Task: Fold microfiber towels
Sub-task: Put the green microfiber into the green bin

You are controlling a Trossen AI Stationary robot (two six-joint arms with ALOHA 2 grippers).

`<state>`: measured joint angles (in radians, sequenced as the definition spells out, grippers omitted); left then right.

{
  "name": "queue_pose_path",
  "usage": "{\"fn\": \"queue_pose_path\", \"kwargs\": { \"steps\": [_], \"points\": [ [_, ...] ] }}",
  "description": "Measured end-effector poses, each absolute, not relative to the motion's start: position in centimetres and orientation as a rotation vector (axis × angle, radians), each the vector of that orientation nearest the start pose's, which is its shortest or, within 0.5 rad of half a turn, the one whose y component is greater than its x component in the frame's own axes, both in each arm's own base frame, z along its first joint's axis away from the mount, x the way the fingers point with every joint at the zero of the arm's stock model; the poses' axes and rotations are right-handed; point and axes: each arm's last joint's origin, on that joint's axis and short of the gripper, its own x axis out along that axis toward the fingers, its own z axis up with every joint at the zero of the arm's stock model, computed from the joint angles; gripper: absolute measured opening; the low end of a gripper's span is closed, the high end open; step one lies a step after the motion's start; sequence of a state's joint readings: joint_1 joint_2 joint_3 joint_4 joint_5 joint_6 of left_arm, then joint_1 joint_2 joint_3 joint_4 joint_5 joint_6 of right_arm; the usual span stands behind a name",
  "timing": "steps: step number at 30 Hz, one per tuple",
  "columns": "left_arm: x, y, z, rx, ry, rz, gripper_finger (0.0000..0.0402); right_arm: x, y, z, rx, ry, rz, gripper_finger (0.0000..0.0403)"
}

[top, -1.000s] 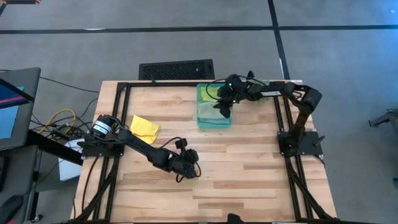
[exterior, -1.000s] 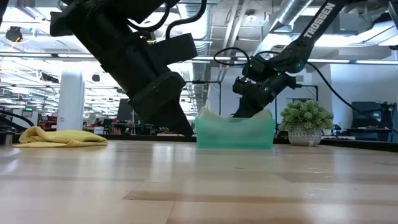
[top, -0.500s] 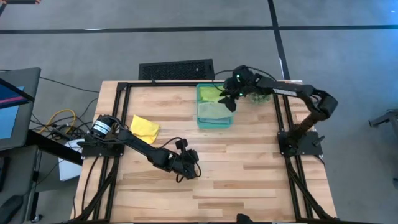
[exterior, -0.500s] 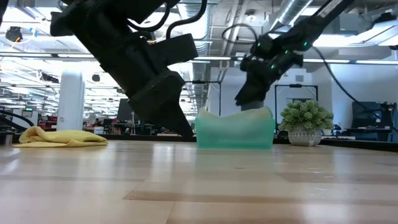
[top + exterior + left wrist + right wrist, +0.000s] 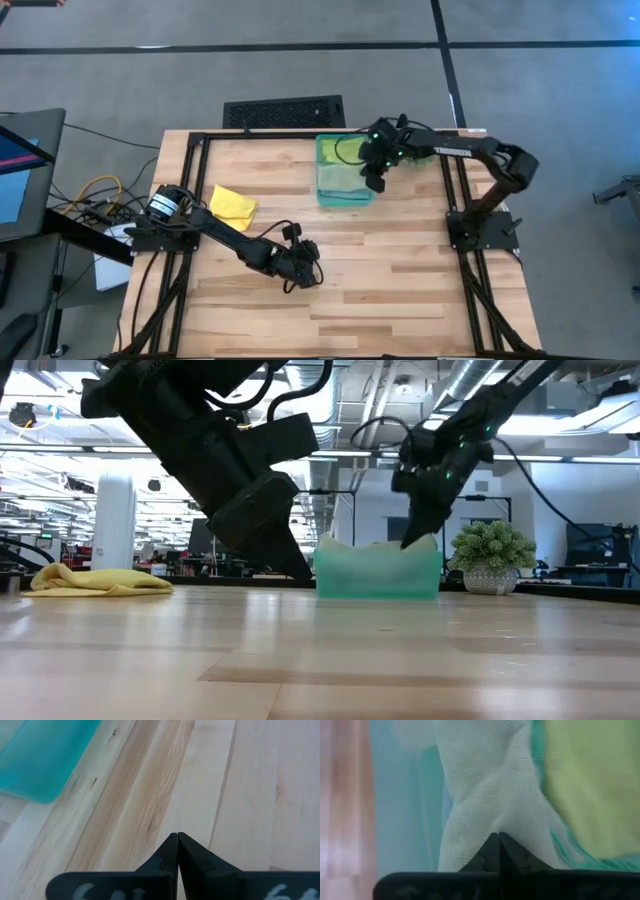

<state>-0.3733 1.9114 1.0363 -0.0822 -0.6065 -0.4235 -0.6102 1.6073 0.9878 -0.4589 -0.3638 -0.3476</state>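
The teal bin (image 5: pixel 343 172) stands at the table's far middle. In it lie a lime green towel (image 5: pixel 585 785) and a pale green towel (image 5: pixel 485 795). The light blue towel does not show. The yellow towel (image 5: pixel 232 205) lies crumpled on the table at the left. My right gripper (image 5: pixel 372 183) hangs over the bin's right side, shut on the pale green towel. My left gripper (image 5: pixel 293 283) is shut and empty, low over the bare table middle. My right gripper pinches a raised fold of the pale green towel (image 5: pixel 492 827) between its two fingers. It comes from above, pointing down into the bin. The cloth is drawn up into a peak at the fingertips. The rest of the towel lies in the bin.
A small spiky green plant (image 5: pixel 490 555) stands just right of the bin, behind my right arm. Black frame rails (image 5: pixel 195 190) run along the table's left, right and far edges. Bare wood (image 5: pixel 400 270) lies in front of the bin.
My right gripper has risen out of the bin, then come down again nearer the bin's right side. My left arm has kept still.
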Motion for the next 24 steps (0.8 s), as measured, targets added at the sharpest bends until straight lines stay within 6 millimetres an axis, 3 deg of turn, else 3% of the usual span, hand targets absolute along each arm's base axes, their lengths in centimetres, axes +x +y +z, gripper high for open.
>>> {"fn": "queue_pose_path", "kwargs": {
  "steps": [6,10,17,24],
  "points": [
    [34.5,-11.7,12.8,0.065,0.776,0.38,0.0,28.2,-16.2,15.7,0.088,1.003,0.054,0.0033],
    [34.5,-11.7,12.8,0.066,0.775,0.38,0.0,28.9,-15.8,15.5,0.01,1.025,0.04,0.0029],
    [34.6,-11.8,12.9,0.06,0.767,0.38,0.0,28.0,-15.1,19.3,-0.002,1.072,0.002,0.0021],
    [34.7,-11.8,12.9,0.054,0.756,0.377,0.0,26.8,-14.7,22.4,0.015,1.003,-0.055,0.0078]
  ]
}}
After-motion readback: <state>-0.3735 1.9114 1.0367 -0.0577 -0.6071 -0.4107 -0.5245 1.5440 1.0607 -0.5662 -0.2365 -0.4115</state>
